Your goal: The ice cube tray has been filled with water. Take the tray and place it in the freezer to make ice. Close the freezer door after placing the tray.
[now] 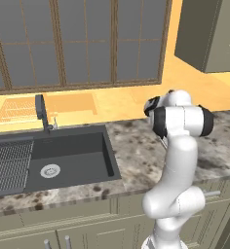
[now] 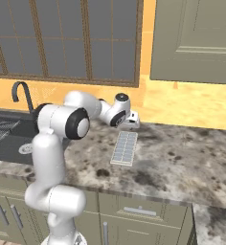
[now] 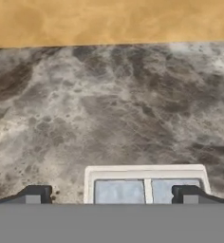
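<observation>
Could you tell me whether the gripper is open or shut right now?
Open: the gripper fingertips stand wide apart over the whitish-grey ice cube tray, not touching it.

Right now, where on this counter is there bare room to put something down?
Bare stone lies right of the ice cube tray, up to the yellow wall, and between the tray and the sink. The crowded spot is the tray's far end, where the open hand hangs over it.
</observation>
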